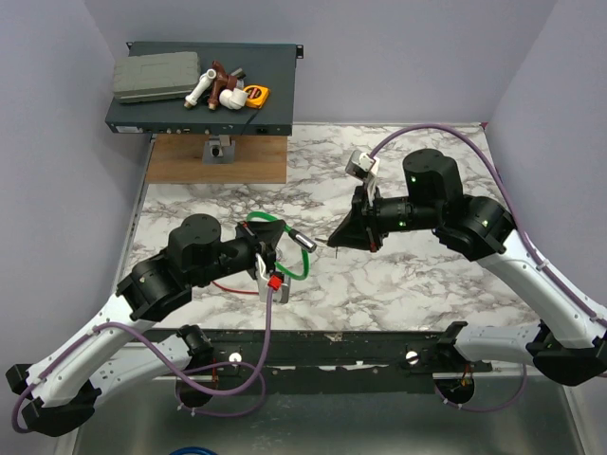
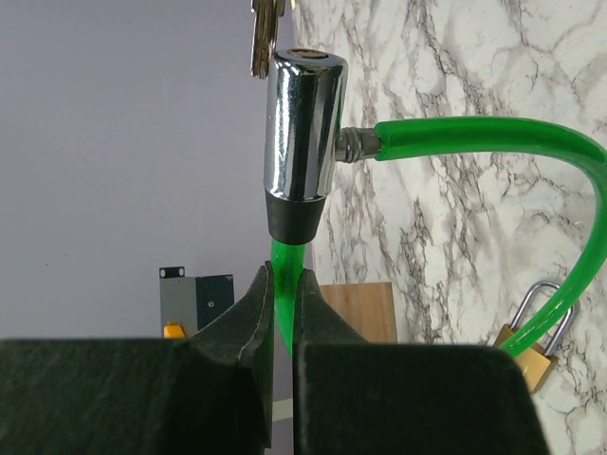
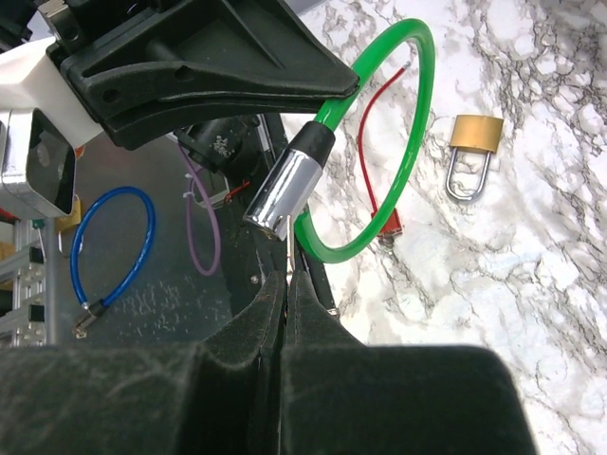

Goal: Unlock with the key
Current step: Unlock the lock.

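Insertion step: left gripper clamps the cable below the cylinder; right gripper pinches the key at the keyhole's ten o'clock (seemingly unseated). Next: align, push in.

Pale grey walls surround a white marble-patterned table

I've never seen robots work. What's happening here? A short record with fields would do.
Left gripper: shut on the green cable, just below the chrome lock
Right gripper: shut on the key
Key position: at the lock's keyhole end; whether it is inserted cannot be told
Padlock: lying on the table, apart from both grippers
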`<action>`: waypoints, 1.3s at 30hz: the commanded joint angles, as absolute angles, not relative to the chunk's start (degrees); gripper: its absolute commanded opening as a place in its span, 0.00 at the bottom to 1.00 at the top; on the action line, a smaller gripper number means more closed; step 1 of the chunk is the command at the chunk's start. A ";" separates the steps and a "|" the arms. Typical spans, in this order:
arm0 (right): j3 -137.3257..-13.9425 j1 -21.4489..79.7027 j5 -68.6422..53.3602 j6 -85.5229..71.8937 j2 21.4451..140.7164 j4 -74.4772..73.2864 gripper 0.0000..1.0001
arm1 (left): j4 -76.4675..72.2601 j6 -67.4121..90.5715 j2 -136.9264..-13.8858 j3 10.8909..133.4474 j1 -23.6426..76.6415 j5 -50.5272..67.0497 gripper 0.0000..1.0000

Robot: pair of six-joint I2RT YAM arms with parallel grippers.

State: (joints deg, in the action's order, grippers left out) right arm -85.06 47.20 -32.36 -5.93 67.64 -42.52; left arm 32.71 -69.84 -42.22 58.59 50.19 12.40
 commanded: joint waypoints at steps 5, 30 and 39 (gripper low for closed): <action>-85.74 47.58 -30.50 -5.31 68.64 -40.88 0.01 | 29.62 -71.76 -42.36 59.85 51.39 12.36 0.00; -83.75 47.56 -30.80 -5.64 65.36 -43.32 0.01 | 29.99 -69.01 -41.55 58.92 50.32 8.03 0.00; -83.57 47.64 -33.47 -5.76 64.75 -43.03 0.01 | 30.61 -67.41 -43.02 60.40 48.52 7.73 0.00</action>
State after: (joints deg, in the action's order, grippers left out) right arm -84.25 47.20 -31.14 -5.93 65.63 -42.72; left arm 32.71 -68.47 -42.89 58.59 48.77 8.88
